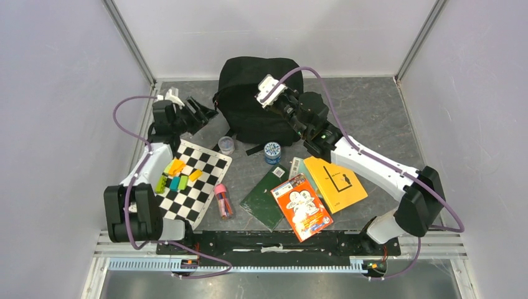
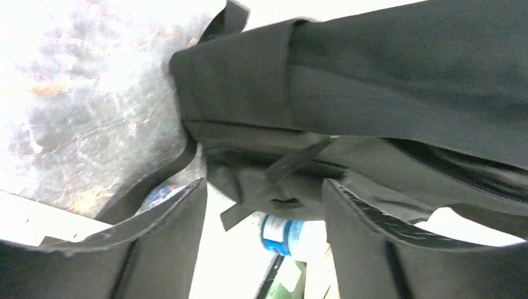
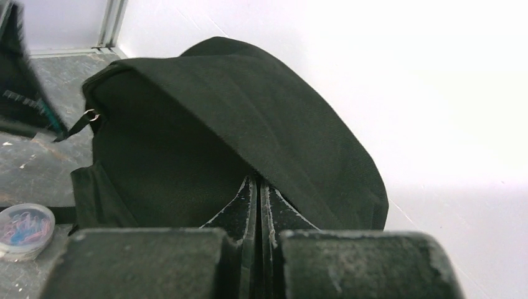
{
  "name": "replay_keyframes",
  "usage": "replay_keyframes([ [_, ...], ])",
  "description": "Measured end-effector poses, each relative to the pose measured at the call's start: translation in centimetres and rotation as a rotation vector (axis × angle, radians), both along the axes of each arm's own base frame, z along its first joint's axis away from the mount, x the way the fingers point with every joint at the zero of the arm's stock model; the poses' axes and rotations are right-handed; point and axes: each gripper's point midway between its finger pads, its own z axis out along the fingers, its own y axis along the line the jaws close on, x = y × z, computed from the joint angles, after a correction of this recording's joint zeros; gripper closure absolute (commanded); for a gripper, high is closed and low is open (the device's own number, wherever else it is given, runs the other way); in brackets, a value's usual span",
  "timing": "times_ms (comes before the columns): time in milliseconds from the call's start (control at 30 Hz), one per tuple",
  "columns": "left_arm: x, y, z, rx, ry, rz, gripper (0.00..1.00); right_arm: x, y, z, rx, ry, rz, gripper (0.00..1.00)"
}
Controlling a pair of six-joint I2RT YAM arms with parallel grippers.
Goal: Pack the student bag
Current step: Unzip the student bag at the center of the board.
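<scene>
The student bag (image 1: 252,93) is a large black backpack standing at the back middle of the table. It also fills the left wrist view (image 2: 373,75) and the right wrist view (image 3: 205,124). My left gripper (image 1: 204,112) is open at the bag's left side. Its fingers stand wide apart and a loose strap and a corner of the bag show between them (image 2: 264,187). My right gripper (image 1: 278,103) is over the bag's upper right. Its jaws are shut, with the tips (image 3: 257,180) pressed into a fold under the top flap. What they pinch is hidden.
In front of the bag are a small clear tub of clips (image 1: 226,144), a blue and white round tub (image 1: 272,152), a chessboard (image 1: 205,193) with coloured blocks (image 1: 176,174), a pink item (image 1: 222,198), and green (image 1: 264,199), orange (image 1: 305,205) and yellow (image 1: 336,180) books.
</scene>
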Motion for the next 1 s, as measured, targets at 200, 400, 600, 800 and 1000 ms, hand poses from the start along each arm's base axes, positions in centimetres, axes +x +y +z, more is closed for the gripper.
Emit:
replay_keyframes([
  [200, -0.5, -1.9, 10.3, 0.159, -0.259, -0.094, 0.01, -2.2, -0.3, -0.6, 0.008, 0.000, 0.081, 1.00],
  [400, -3.6, -4.7, 19.9, 0.250, -0.549, -0.187, 0.00, -4.3, -0.5, -2.7, 0.029, 0.044, 0.153, 1.00],
  [600, -3.9, -5.8, 19.9, 0.284, -0.569, -0.234, 0.00, -5.4, -0.5, -6.9, 0.018, 0.133, 0.193, 1.00],
  [800, -3.9, -7.3, 18.5, 0.313, -0.554, -0.299, 0.00, -6.3, -0.2, -9.9, 0.002, 0.206, 0.231, 0.90],
  [1000, -3.5, -6.6, 17.2, 0.349, -0.520, -0.244, 0.00, -7.1, 0.5, -11.0, 0.002, 0.265, 0.281, 0.55],
])
